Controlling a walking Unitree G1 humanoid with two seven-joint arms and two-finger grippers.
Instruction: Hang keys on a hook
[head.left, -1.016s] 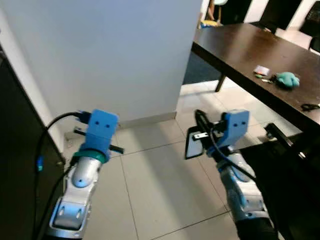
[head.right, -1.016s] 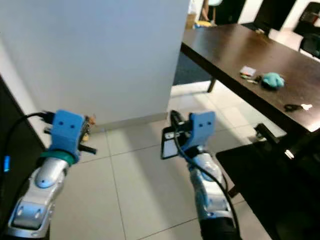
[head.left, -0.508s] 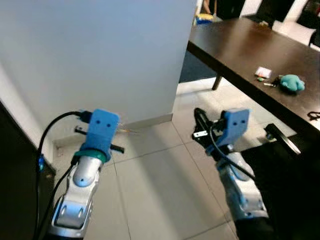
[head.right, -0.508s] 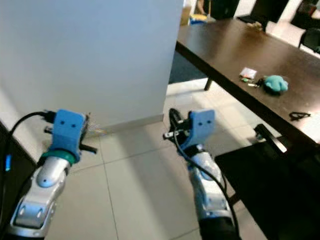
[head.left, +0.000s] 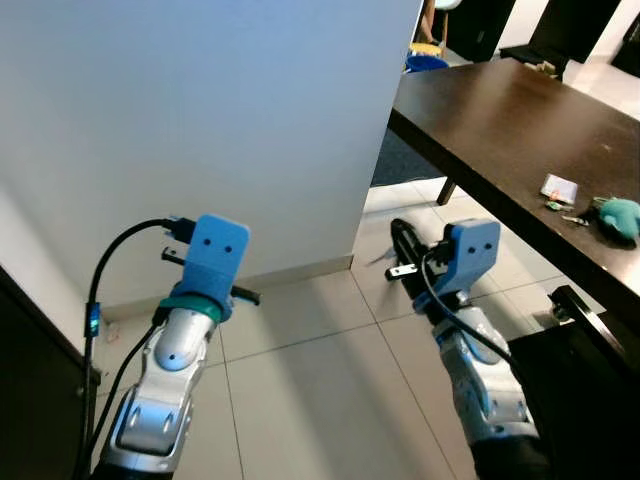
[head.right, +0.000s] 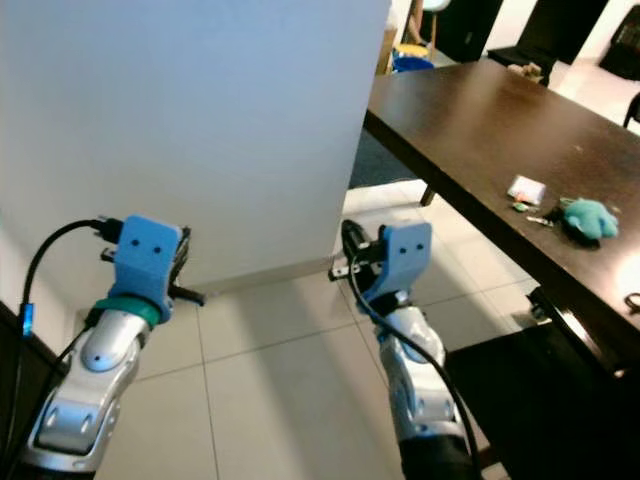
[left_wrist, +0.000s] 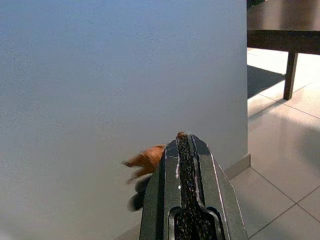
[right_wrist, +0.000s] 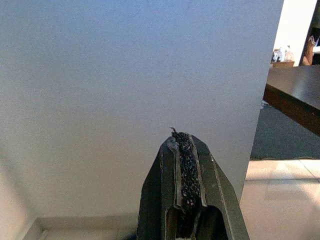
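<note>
Facing: a plain white wall (head.left: 200, 100) that fills the upper left of the head views, with both arms raised toward it.
Left gripper (left_wrist: 182, 137): lower left of the head views, fingers clenched tight.
Keys (left_wrist: 146, 159): a blurred orange-brown fob sticks out beside the left fingers, with a grey smear under it. I judge this to be the bunch, pinched in that grasp, though the blur hides the ring and blades.
Right gripper (right_wrist: 181, 135): centre of the head views, fingers pressed together on a flat tag-like thing that swings beside them, pointing at the wall.
Tabletop (head.left: 500, 110): dark wood, upper right of frame. It carries a teal toy (head.right: 588, 216) and a small card (head.right: 526, 188), with tiny bits between them too small to tell.
Stage: carrying and searching, by my reading. The stretch of wall ahead is bare white, so the hook is yet to be reached.
Handling: probably light but loose. The fob and blades will swing and jingle under the ring, and the metal is hard and slick in the fingers.
Where to hold: at the ring or just below it, leaving the loop open and standing clear so it can slide over a hook.
Risk: a swinging bunch may miss the tip, or slip out if the pinch eases too soon.
</note>
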